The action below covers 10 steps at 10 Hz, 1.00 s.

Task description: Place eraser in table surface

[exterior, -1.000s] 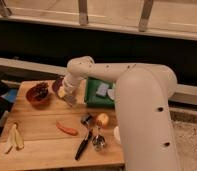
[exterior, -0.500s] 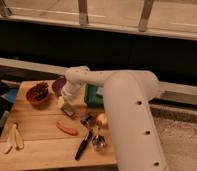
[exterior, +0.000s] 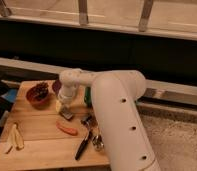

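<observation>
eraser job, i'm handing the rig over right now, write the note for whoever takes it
Gripper: low over the table surface, between the red bowl and the green tray.
Eraser: cannot be made out apart from the gripper; whether the two touch cannot be told.
Done: gripper is lowered over the table and opening.
Left: confirm the release, then lift the arm straight up, avoiding the orange piece and the dark utensil nearby.
</observation>
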Tool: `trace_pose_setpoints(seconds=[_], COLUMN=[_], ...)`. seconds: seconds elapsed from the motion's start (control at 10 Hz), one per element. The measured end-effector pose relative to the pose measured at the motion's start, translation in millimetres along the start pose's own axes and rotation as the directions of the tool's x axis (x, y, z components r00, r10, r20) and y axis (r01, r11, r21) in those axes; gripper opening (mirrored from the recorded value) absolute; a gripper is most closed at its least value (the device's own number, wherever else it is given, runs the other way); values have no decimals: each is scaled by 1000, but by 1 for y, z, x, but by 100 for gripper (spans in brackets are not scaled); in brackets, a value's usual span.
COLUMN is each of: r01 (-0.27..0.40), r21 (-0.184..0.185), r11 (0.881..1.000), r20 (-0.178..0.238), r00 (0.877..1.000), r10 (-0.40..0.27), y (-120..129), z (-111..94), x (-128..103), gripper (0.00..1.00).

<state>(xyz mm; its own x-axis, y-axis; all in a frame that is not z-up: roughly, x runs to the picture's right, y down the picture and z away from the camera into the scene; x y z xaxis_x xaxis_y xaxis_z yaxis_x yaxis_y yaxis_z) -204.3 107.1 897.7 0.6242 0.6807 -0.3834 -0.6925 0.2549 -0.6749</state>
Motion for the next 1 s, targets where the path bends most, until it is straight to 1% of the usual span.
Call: trace_pose_setpoints(seconds=[0.1,0.2,0.5,0.6,0.7,1.0], r01=[-2,-3,1,-3,-6,-2], r21=[5,11,-10,-25,-24,-27], r11=[1000,1000,1000,1000,1000,1000], r20=[4,10,13,21,21,21], r00=[1000,1000,1000,1000,1000,1000], r10=[2,3,-1,3,6,3], y=[-1,-3,0,-2,-4,-1], z=[-4,-8,-10,-11,-13,-12], x=[0,-1,-3,-4,-3,-4], gripper=[72,74,74,74,74,74])
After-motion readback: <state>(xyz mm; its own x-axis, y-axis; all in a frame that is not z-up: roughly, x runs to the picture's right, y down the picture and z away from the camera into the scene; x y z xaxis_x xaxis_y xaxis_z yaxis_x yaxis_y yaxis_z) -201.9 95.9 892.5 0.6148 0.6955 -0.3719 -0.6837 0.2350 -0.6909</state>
